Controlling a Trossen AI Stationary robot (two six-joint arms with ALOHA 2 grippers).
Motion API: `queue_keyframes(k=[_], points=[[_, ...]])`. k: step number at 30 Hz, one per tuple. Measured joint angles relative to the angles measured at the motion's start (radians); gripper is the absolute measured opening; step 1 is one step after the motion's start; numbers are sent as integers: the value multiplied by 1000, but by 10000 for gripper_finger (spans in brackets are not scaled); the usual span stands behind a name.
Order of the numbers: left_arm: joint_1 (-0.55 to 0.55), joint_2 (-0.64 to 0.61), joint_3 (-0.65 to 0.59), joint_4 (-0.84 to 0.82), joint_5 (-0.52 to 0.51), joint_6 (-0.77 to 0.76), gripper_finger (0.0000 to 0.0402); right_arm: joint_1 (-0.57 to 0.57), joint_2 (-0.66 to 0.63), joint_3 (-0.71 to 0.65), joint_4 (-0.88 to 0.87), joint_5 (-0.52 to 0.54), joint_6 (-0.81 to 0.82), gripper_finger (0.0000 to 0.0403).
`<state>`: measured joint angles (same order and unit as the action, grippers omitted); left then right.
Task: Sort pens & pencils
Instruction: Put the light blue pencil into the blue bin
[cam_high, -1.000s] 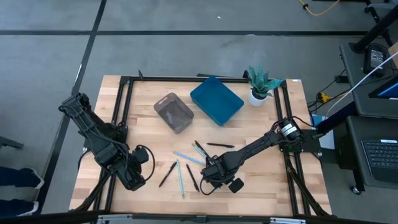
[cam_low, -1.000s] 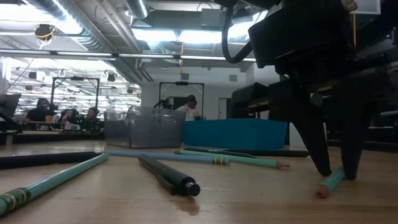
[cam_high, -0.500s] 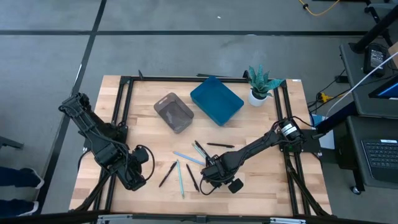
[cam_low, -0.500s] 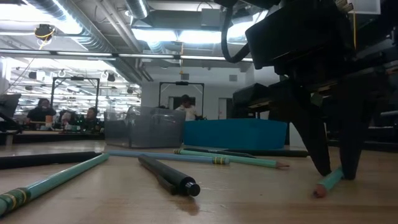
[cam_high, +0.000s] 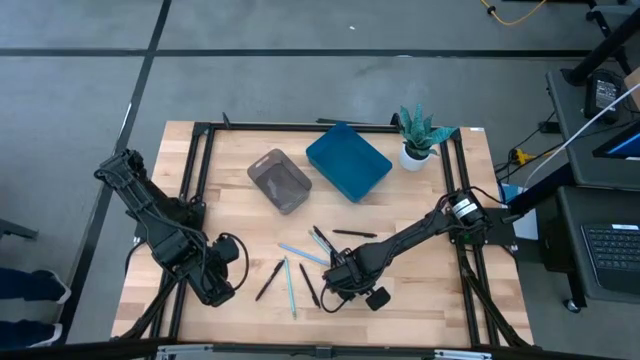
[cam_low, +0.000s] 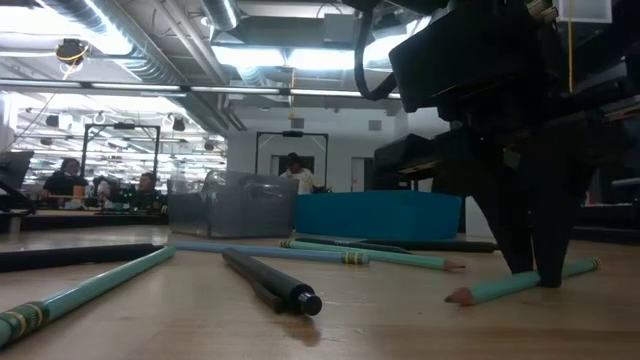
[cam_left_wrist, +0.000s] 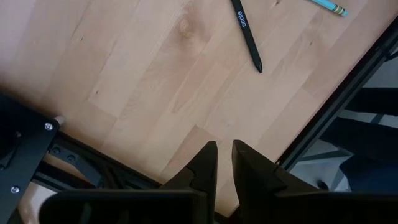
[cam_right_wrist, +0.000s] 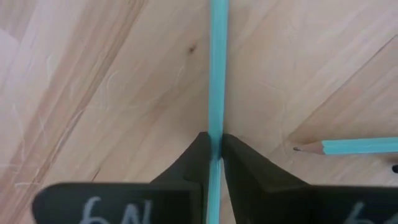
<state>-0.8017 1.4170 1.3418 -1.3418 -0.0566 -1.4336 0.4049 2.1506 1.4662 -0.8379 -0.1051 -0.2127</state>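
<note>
While the left gripper (cam_left_wrist: 222, 163) waits near the table's 8 o'clock corner with its fingers nearly together and nothing between them, the right gripper (cam_right_wrist: 215, 151) is doing the picking: its fingers are pinched on a blue pencil (cam_right_wrist: 217, 68) near the front edge at about 6 o'clock. In the right wrist view the pencil runs straight through the narrow gap between the two dark fingers, clamped partway along its length. The low view shows the same pencil (cam_low: 520, 283) slanted, its pointed end low by the wood and its far end raised a little, so it looks gripped but barely off the table (cam_high: 400, 300).

The step in hand, as I judge it, is the grasp just made; the next move calls for a clean lift and a carry toward the 12 o'clock side, where a clear bin (cam_high: 279, 180) and a blue bin (cam_high: 347, 160) stand side by side (which one takes pencils cannot be told from here). A second blue pencil (cam_right_wrist: 351, 147) lies just beside the gripper, at right angles to the held one, with its tip toward the fingers, and a black pen (cam_left_wrist: 247, 34) lies ahead of the left gripper. The rest are scattered between the two arms.
</note>
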Motion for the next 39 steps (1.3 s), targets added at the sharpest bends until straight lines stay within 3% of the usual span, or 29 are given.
queue_keyframes(k=[39], points=[[0,0,0,0,0,3,43,-3,10,100,-185,-4,54,44]])
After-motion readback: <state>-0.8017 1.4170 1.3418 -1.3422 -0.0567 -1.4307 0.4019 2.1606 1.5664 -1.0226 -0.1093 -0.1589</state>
